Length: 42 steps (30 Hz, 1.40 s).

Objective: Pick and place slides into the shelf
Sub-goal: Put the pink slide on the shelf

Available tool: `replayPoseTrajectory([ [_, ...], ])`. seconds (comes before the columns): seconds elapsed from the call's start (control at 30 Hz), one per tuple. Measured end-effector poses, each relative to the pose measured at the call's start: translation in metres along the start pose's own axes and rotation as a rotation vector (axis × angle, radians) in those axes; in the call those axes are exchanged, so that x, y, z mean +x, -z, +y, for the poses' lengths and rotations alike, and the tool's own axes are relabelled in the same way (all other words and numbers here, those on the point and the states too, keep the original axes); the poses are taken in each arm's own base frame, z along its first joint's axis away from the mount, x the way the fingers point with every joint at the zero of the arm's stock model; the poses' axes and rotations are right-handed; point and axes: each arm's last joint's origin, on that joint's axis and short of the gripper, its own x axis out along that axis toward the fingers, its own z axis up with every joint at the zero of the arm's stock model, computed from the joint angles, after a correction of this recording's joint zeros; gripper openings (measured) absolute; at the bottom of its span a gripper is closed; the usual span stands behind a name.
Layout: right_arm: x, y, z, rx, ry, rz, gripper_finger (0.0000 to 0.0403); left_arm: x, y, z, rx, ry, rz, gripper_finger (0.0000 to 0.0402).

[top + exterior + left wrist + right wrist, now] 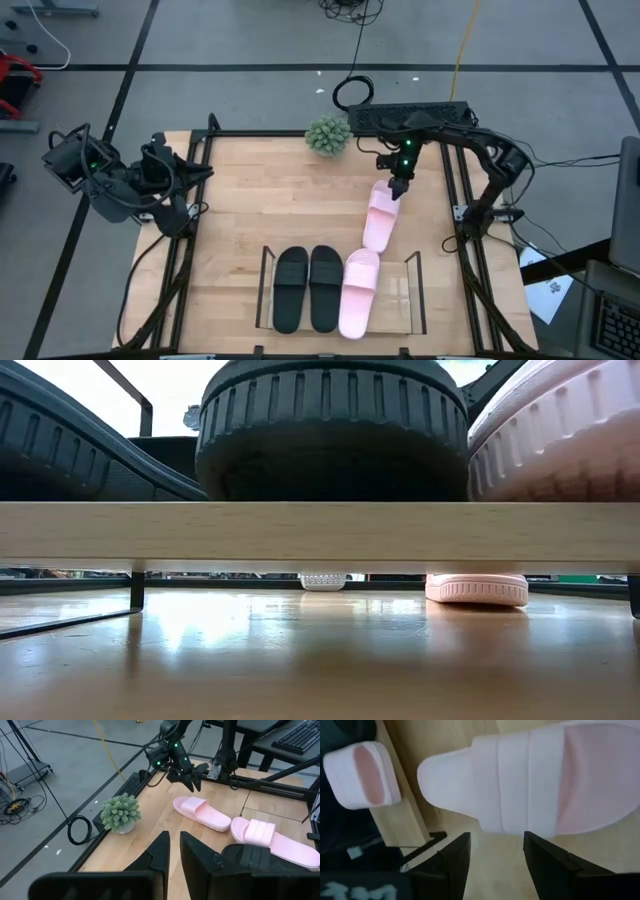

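One pale pink slide (379,218) lies flat on the table, right of centre, also seen as the loose slide (202,812) and the loose slide (477,588). My right gripper (398,188) hovers open over its far end; in the right wrist view the right gripper (496,852) stands beside the slide's strap (520,780), apart from it. The shelf (415,290) at the near edge holds two black slides (308,288) and the second pink slide (358,290). My left gripper (195,172) waits at the table's left edge, the left gripper (174,845) narrowly open.
A small potted plant (328,135) stands at the far edge, left of my right gripper. A black keyboard lies just beyond the table. The shelf keeps a free slot (395,295) right of the pink slide. Bare wood (270,205) spreads between the arms.
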Motion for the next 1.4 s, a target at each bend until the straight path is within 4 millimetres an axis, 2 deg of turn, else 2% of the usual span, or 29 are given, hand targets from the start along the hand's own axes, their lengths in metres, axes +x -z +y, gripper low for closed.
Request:
replayPoseTrajectory([
  [0.23, 0.009, -0.005, -0.008, -0.007, -0.016, 0.045, 0.0173, 0.0, 0.0, 0.0, -0.023, 0.0, 0.0, 0.0047],
  [0.53, 0.011, -0.008, -0.011, 0.001, -0.012, 0.038, 0.0173, 0.0, 0.0, 0.0, -0.026, 0.0, 0.0, 0.0047],
  [0.9, 0.019, -0.01, 0.002, 0.013, -0.056, 0.06, 0.0173, 0.003, -0.002, 0.003, -0.041, -0.035, -0.001, 0.0047],
  [1.1, 0.02, -0.015, 0.0, 0.023, 0.014, 0.034, 0.0173, 0.006, -0.003, 0.006, -0.054, -0.068, 0.0, 0.0047],
  [1.4, 0.02, -0.02, -0.002, 0.05, 0.029, -0.008, 0.0173, 0.007, -0.003, 0.007, -0.058, -0.078, 0.001, 0.0047],
])
